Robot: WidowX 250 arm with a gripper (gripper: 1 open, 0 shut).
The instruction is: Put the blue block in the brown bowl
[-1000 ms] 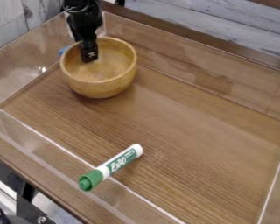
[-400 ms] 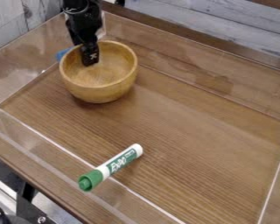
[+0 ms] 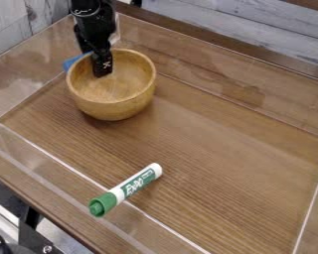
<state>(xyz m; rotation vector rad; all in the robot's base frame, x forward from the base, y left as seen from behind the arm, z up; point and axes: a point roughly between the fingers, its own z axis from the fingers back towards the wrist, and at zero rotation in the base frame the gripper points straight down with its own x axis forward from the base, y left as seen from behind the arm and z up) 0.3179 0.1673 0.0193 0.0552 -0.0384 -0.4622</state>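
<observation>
A wooden table [image 3: 215,139] with a dark brown grain is seen, enclosed by low clear plastic walls [image 3: 23,149] along its edges. Three loose things are carried directly on it. A round, light brown bowl [image 3: 115,94] with thick walls is set toward the far left corner, close to the left wall. A marker pen [image 3: 126,190] with a white body, green lettering and a green cap is laid flat near the front edge, angled with the cap pointing to the front left. The bowl and pen are kept well apart by bare wood.
</observation>
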